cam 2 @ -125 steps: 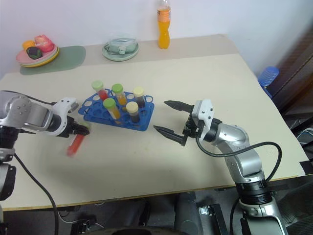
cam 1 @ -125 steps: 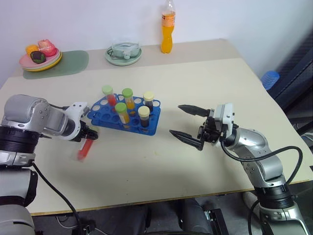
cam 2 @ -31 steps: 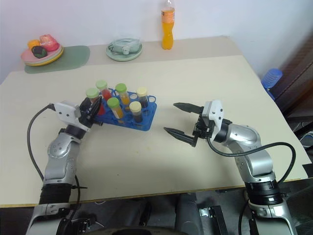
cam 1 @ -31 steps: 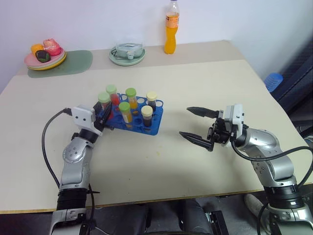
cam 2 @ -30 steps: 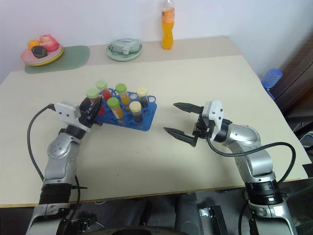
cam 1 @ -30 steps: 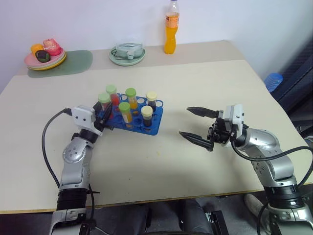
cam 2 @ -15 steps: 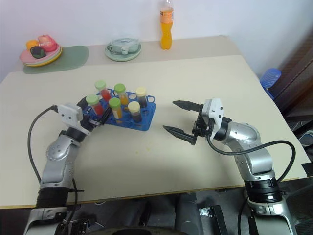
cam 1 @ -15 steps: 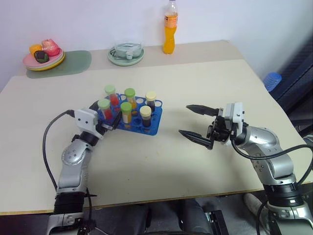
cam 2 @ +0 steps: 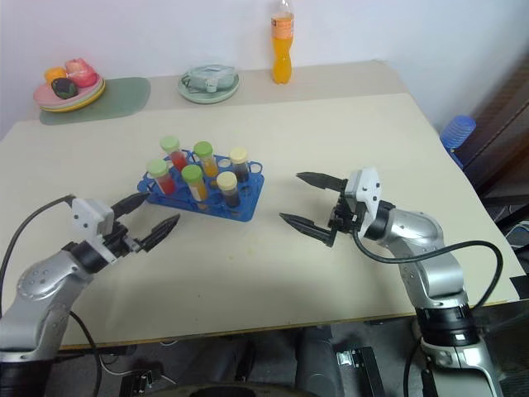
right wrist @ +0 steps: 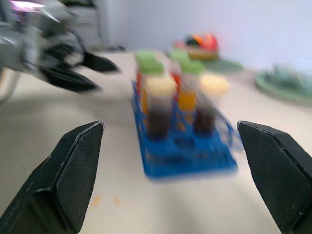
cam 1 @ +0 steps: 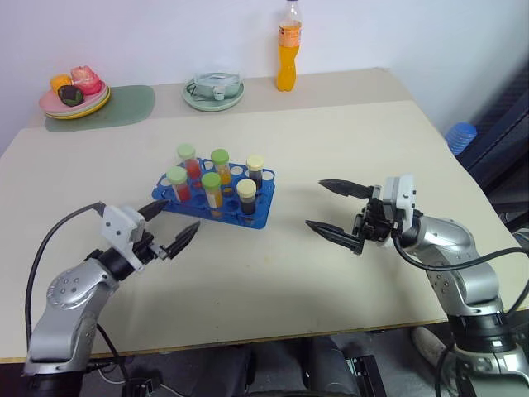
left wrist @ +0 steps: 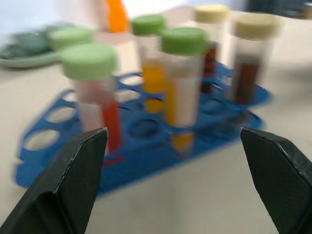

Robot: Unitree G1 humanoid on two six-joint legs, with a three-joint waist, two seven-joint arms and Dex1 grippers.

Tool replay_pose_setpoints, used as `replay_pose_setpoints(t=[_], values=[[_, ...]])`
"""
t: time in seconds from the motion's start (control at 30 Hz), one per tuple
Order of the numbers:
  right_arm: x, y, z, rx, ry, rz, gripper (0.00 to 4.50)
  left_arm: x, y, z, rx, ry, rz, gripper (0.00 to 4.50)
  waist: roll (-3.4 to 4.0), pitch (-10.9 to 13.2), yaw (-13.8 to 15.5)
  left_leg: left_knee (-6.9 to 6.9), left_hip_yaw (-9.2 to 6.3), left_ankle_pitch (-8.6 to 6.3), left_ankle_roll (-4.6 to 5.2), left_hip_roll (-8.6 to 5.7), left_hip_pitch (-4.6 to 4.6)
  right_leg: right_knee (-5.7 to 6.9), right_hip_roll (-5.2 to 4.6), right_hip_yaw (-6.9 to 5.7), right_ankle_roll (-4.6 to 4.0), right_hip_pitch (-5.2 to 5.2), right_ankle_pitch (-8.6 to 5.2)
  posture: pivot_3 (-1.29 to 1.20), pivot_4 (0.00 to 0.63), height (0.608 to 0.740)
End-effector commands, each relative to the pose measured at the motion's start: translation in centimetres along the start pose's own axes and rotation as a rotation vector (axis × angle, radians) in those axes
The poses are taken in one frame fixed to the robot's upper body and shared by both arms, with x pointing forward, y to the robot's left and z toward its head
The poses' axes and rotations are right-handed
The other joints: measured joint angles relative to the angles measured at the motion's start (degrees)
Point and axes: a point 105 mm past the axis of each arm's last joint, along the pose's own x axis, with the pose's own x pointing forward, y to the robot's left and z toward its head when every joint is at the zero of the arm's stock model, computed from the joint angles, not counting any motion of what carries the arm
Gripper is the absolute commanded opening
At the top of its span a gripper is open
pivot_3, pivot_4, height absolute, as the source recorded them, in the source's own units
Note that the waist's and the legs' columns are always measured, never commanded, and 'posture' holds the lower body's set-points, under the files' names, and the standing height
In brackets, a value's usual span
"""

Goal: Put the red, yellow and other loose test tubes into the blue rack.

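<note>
1. Worktop [cam 1: 273, 273]: beige. You have bare surface on every side of the blue rack [cam 1: 256, 217]: a broad strip between the rack and the near edge, another from the rack out to the right edge. The far edge meets the wall.

2. Blue rack: your landmark, standing left of the worktop's middle. It holds six capped tubes, all upright. Four have green caps: the red-filled tube [cam 1: 177, 185] at the rack's near-left corner, another red-filled tube [cam 1: 188, 160] behind it, and two orange-yellow tubes [cam 1: 220, 165] nearer the middle. Two cream-capped dark tubes [cam 1: 245, 197] stand toward the rack's right end. Several holes at the left end stand empty.

3. Left gripper [cam 1: 173, 224]: jaws spread wide, holding nothing, touching nothing. It sits just near-left of the rack, pointing toward it, clear of the frame. In the left wrist view the rack lies straight ahead between the two fingers [left wrist: 78, 180].

4. Right gripper [cam 1: 333, 212]: jaws spread wide, empty. It hangs well to the right of the rack, pointing back toward it, with bare worktop between them.

5. Behind the rack, along the far edge: orange drink bottle [cam 1: 286, 48], pale green dish [cam 1: 213, 89], fruit plate [cam 1: 73, 93] on a green mat [cam 1: 124, 103].
</note>
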Motion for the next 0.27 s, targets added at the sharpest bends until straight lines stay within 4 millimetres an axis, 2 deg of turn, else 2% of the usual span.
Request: replay_pose_setpoints(t=[0.03,0.17,0.27], values=[[-1.9,-1.3,0.0,-0.016,0.058,-0.153,4.50,-1.4,1.4,1.1,0.028,-0.026,0.047,4.42,0.00,0.00,0.00,0.00,0.00,0.00,0.00,0.00,0.01,0.00,0.00,0.00,0.00,0.01,0.00,0.00,0.150,0.740],[-3.4,-1.7,-0.8,0.015,0.101,-0.263,4.50,-2.2,1.9,1.0,0.024,-0.021,0.075,4.42,0.02,-0.01,-0.08,0.02,0.03,0.00,-0.01,0.01,0.09,0.02,0.00,0.02,0.00,0.08,0.00,0.00,0.150,0.740],[-3.8,-1.4,-1.0,0.022,0.101,-0.276,4.50,-2.3,1.9,0.7,0.017,-0.013,0.054,4.42,0.01,-0.01,-0.06,0.02,0.03,0.00,-0.01,0.01,0.09,0.02,0.00,0.02,0.00,0.09,0.00,0.00,0.150,0.740]])
